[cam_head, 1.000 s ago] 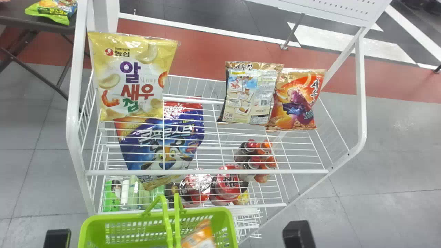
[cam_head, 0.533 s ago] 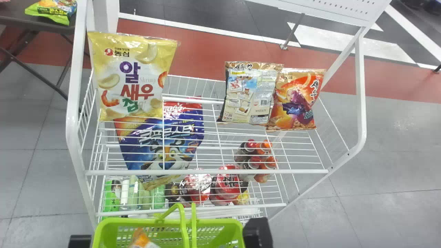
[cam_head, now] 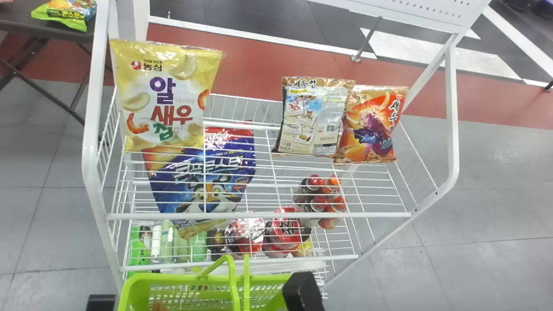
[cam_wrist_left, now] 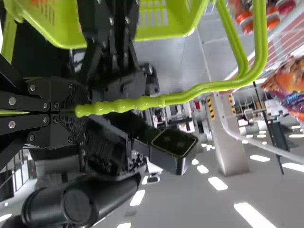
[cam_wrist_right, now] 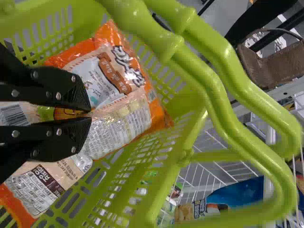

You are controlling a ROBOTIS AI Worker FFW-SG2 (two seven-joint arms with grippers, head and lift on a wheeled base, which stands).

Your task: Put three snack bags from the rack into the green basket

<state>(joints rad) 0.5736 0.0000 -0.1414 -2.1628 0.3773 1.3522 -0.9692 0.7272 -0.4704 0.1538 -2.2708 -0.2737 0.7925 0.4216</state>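
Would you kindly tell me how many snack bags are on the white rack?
4: yellow bag and blue bag at left, beige bag and orange bag farther right; more may be hidden.

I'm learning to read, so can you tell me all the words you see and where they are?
"농심": yellow bag, top
"알새우칩": yellow bag, middle
"Shrimp": yellow bag, faint
"새우깡": beige bag, top
"새우": orange bag, upper right

Blue bag: big letters behind wires, too unclear to read surely.
Too small or blurred: basket's bag, red tub, green bag on the table, and the remaining small print.
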